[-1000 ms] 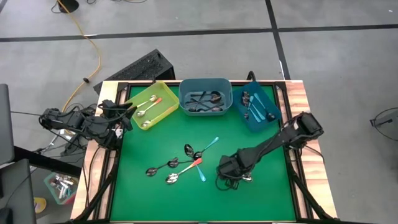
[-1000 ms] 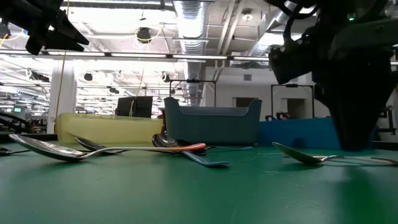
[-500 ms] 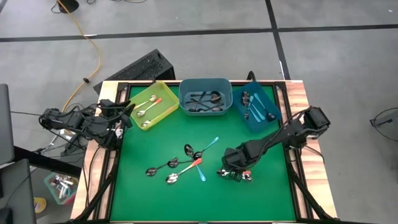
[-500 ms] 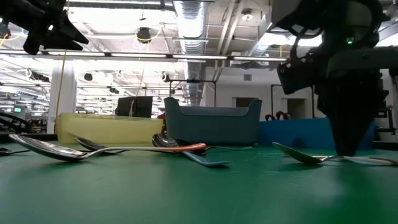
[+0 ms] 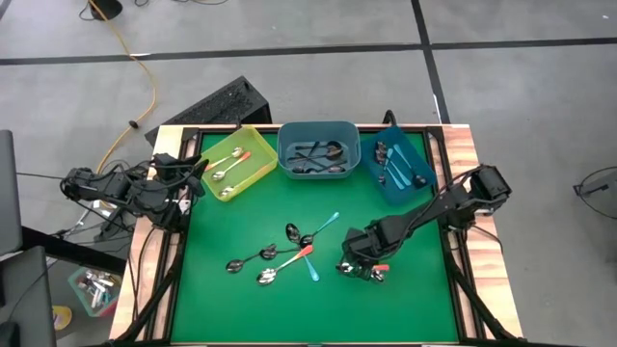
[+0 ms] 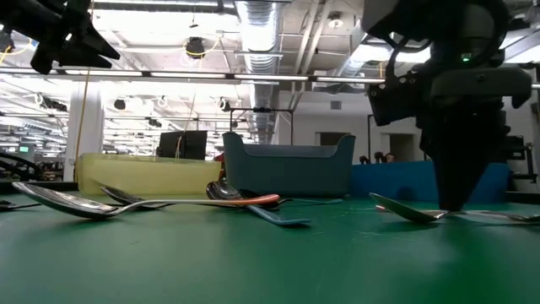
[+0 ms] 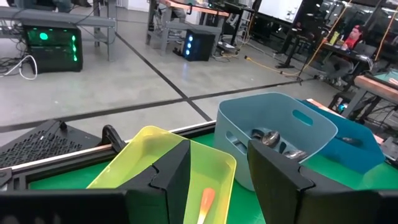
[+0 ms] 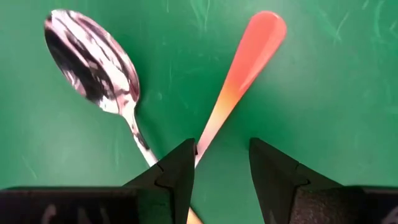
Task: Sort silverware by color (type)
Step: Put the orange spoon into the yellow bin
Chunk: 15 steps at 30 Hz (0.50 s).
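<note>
While three bins [image 5: 313, 147] stand behind, two spoons [image 8: 93, 65] cross below.

Right gripper [image 5: 363, 272] low at the mat, jaws apart; left gripper [image 5: 204, 172] open, parked aside.

Grey concrete floor [image 5: 289, 24], yellow cable [image 5: 135, 58] across it

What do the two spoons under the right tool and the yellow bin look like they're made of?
Spoon bowl: polished metal, going by its mirror-like reflections. Orange handle: probably plastic or a coating; matte, even colour fading to yellow. Yellow bin: likely plastic; thin, slightly see-through walls with a soft sheen.
</note>
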Each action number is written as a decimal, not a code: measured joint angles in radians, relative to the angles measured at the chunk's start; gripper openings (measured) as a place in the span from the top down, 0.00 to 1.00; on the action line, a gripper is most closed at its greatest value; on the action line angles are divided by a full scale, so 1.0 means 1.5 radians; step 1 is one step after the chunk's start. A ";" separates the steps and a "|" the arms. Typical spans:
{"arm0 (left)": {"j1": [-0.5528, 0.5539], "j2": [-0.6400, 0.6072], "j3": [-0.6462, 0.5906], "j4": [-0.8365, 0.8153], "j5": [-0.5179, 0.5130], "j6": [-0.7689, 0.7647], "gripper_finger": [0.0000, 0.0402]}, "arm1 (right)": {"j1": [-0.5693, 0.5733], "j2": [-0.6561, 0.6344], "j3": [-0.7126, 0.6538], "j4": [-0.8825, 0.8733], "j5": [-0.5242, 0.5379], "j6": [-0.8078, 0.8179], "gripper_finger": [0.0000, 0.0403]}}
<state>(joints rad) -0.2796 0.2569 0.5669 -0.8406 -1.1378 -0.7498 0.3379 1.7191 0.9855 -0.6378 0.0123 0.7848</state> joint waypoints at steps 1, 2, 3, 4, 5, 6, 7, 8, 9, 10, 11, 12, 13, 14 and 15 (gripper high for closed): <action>0.000 0.000 0.000 0.000 0.000 0.000 0.64 | -0.003 0.000 0.000 0.000 0.001 0.000 0.59; 0.000 0.000 0.000 0.000 0.001 0.000 0.64 | -0.006 0.000 0.000 0.000 0.001 0.000 0.59; 0.000 0.000 0.000 0.000 0.002 0.000 0.64 | -0.010 0.000 0.000 0.000 0.000 0.000 0.59; 0.000 0.000 0.000 0.000 0.003 0.000 0.64 | -0.012 0.000 0.000 0.000 -0.003 0.000 0.59; 0.000 0.000 0.000 0.000 0.003 0.000 0.64 | -0.014 0.000 0.000 0.000 -0.004 0.000 0.59; 0.000 0.000 0.000 0.000 0.003 0.000 0.64 | -0.014 0.001 0.000 0.000 -0.004 0.001 0.59; 0.000 0.000 0.000 0.000 0.003 0.000 0.64 | -0.013 0.001 -0.001 -0.001 -0.004 0.005 0.59; 0.000 0.000 0.000 0.000 0.003 0.000 0.64 | -0.013 0.002 -0.001 0.000 -0.004 0.012 0.59; 0.000 0.000 0.000 0.000 0.003 0.000 0.64 | -0.012 0.002 -0.001 0.003 -0.005 0.019 0.59; 0.000 0.000 0.000 0.000 0.003 0.000 0.64 | -0.011 0.001 -0.001 0.006 -0.005 0.027 0.59; 0.000 0.000 0.000 0.000 0.003 0.002 0.64 | -0.009 0.001 -0.001 0.010 -0.006 0.035 0.59; 0.000 0.000 0.000 0.000 0.003 0.004 0.64 | -0.007 0.001 -0.001 0.010 -0.005 0.040 0.59; 0.000 0.000 0.000 0.000 0.003 0.007 0.64 | -0.006 0.001 -0.001 0.013 -0.006 0.044 0.59; 0.000 0.000 0.000 0.000 0.003 0.012 0.64 | -0.004 0.001 -0.001 0.016 -0.005 0.047 0.59; 0.000 0.000 0.000 0.000 0.003 0.016 0.64 | -0.003 0.002 -0.001 0.014 -0.006 0.048 0.59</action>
<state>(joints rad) -0.2798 0.2569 0.5667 -0.8410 -1.1332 -0.7256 0.3332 1.7214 0.9840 -0.6166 0.0040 0.8570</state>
